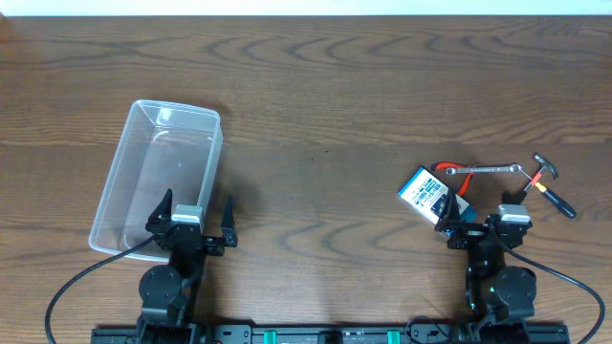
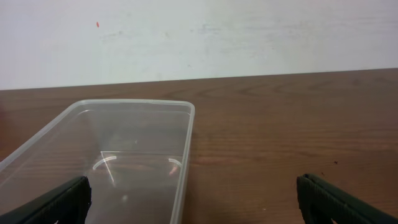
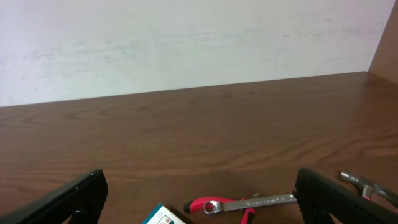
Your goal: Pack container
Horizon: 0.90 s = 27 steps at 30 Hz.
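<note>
The clear plastic container point(image 1: 158, 172) lies empty at the left of the wooden table; it also shows in the left wrist view point(image 2: 118, 155). My left gripper point(image 1: 196, 218) is open and empty at the container's near right corner, one finger over its inside point(image 2: 196, 202). At the right lie a silver wrench point(image 1: 483, 170) over red-handled pliers point(image 1: 449, 172), a small hammer point(image 1: 550, 183) and a blue-and-white box point(image 1: 427, 191). My right gripper point(image 1: 483, 215) is open and empty just near of them; the wrench point(image 3: 261, 201), pliers point(image 3: 205, 205) and box corner point(image 3: 160, 216) show between its fingers.
The table's far edge meets a white wall point(image 3: 186, 43). The arm bases point(image 1: 335, 330) stand along the near edge. A black cable point(image 1: 86, 272) runs from the left arm.
</note>
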Each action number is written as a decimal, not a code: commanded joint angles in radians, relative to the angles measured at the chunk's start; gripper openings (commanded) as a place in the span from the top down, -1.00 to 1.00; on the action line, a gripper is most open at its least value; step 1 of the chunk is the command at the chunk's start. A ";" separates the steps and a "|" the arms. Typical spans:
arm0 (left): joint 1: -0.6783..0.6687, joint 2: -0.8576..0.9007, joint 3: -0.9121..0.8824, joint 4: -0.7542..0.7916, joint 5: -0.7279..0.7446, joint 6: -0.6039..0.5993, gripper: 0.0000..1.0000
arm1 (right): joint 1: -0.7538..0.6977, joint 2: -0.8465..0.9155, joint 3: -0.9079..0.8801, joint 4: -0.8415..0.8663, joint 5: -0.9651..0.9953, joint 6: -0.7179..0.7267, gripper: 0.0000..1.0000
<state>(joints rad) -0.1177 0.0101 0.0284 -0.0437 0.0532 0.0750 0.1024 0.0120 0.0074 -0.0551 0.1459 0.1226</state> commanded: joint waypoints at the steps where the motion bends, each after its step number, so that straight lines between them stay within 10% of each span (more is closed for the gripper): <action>1: 0.008 -0.005 -0.024 -0.024 0.003 -0.009 -0.96 | 0.009 -0.006 -0.002 -0.003 -0.008 0.011 -0.99; 27: 0.008 -0.002 -0.024 -0.031 -0.046 -0.005 -0.96 | 0.009 -0.006 -0.002 0.031 -0.108 0.154 -0.99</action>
<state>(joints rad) -0.1177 0.0101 0.0284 -0.0444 0.0425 0.0750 0.1024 0.0120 0.0074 -0.0326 0.0845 0.1806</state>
